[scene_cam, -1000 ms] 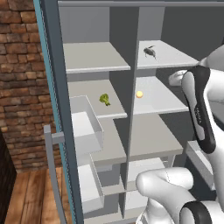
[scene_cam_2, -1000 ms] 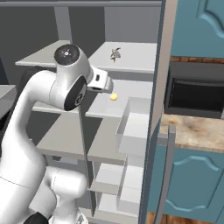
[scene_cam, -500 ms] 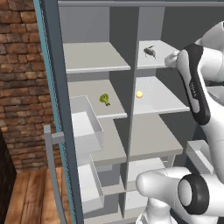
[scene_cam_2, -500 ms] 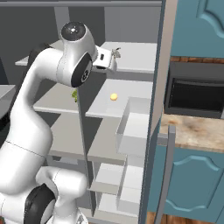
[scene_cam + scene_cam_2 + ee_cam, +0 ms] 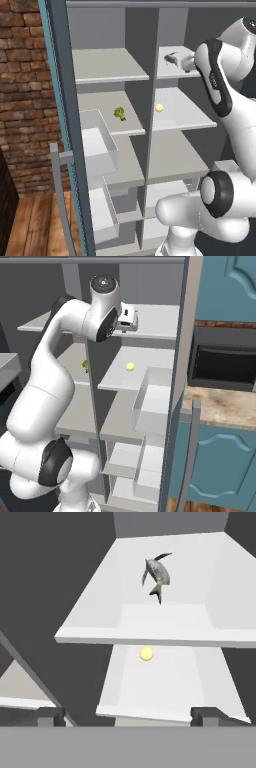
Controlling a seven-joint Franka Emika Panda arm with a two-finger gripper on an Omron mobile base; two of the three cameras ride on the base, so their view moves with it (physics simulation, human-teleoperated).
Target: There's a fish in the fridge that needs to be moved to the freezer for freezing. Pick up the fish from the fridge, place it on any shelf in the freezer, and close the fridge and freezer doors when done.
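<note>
The gripper (image 5: 127,716) hangs with jaws spread wide and empty, touching nothing, short of the fridge's (image 5: 180,112) top shelf. On that shelf lies the fish (image 5: 157,573), well apart from the fingertips. One shelf down sits a yellow ball (image 5: 146,654). The freezer (image 5: 107,90) holds a broccoli floret (image 5: 119,113).

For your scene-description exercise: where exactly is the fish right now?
The fish lies on the fridge's upper shelf, one level above the small yellow ball; in the left base view it sits right of the centre divider.
</note>
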